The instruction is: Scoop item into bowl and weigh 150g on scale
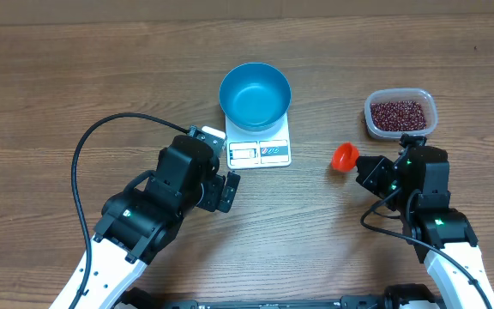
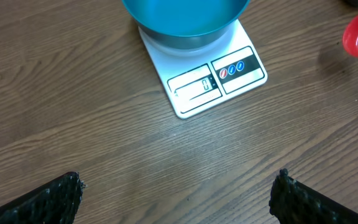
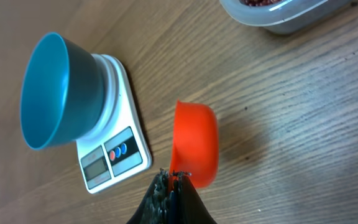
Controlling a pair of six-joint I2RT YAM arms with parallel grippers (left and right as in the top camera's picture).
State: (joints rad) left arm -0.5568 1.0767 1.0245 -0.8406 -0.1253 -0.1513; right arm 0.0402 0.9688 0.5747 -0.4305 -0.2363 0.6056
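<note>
Holding the red scoop (image 3: 194, 143) by its near end, my right gripper (image 3: 171, 180) has its fingers pinched tight on it. The cup is tipped on its side, held clear of the wooden table (image 1: 75, 77). It sits between the white scale (image 1: 260, 153) and the clear container (image 1: 427, 101) of red beans (image 1: 397, 114). The blue bowl (image 1: 255, 94) stands upright on the scale's platform. My left gripper (image 2: 176, 193) hovers with fingers spread wide — just short of the scale's display, apart from it.
</note>
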